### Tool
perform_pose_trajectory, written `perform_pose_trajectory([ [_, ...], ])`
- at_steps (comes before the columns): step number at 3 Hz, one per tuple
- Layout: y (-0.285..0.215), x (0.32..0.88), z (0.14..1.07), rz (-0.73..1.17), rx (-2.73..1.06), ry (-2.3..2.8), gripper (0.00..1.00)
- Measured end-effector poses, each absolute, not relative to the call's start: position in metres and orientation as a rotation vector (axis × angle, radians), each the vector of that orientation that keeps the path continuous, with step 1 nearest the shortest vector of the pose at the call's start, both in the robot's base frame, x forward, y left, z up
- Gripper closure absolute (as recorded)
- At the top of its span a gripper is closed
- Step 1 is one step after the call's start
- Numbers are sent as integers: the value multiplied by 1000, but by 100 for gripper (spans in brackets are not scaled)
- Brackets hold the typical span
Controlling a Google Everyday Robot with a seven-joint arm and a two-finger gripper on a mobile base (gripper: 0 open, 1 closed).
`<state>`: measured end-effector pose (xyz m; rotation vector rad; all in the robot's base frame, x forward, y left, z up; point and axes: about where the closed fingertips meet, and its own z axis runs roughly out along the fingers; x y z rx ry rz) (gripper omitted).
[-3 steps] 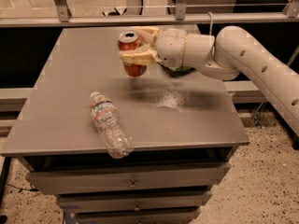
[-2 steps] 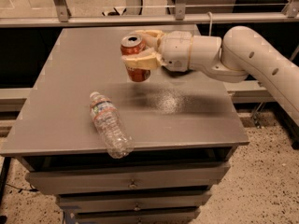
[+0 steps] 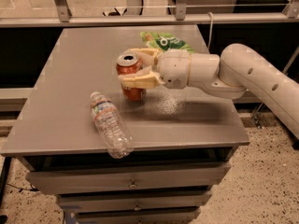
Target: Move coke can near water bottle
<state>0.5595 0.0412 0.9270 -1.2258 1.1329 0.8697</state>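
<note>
Red-orange coke can (image 3: 133,91) is kept upright, clamped on both sides by the jaws of the gripper (image 3: 127,69), low over the grey table (image 3: 70,78) near the lying water bottle (image 3: 110,125), probably so that it lands without tipping.

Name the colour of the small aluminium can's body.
Red-orange, in the camera view; the gripper holds this coke can near the clear plastic water bottle.

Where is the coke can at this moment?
In the camera view the coke can is upright near the middle of the table, clasped by the gripper, just right of the cap end of the water bottle.
</note>
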Motion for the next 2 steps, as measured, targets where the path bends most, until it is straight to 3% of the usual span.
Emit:
perform_pose_trajectory([
  [1, 42, 550, 921, 911, -1235, 1116, 100],
  [2, 42, 543, 915, 958, -1234, 1122, 82],
])
